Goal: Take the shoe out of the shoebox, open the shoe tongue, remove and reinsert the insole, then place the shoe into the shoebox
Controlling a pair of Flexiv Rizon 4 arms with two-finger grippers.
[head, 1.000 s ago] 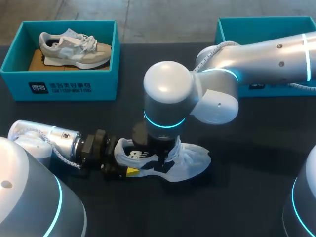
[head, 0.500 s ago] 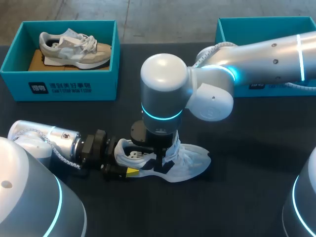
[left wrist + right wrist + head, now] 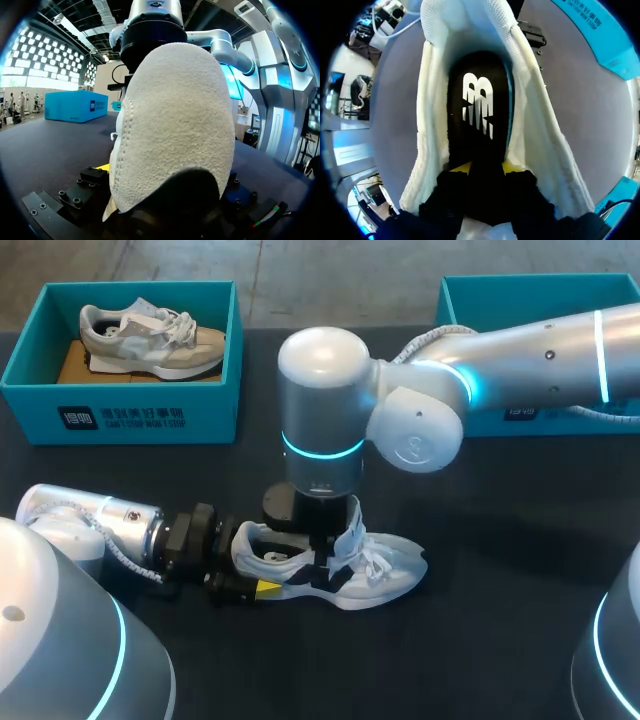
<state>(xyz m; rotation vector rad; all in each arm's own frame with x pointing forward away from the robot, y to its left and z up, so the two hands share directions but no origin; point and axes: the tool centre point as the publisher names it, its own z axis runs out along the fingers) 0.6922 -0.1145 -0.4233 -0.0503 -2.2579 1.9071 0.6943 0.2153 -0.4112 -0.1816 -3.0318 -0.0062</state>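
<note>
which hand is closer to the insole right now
Right. The right hand is down inside the shoe, clamped on the black insole. The left hand grips the shoe from outside at its back end, behind the insole.

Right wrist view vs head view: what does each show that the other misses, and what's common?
Right wrist only: the dark insole's near end pinched in the right gripper. Head only: the left gripper clamped on the heel, and a grey sneaker in the left shoebox. Both: the white shoe lying on the table, opening upward.
</note>
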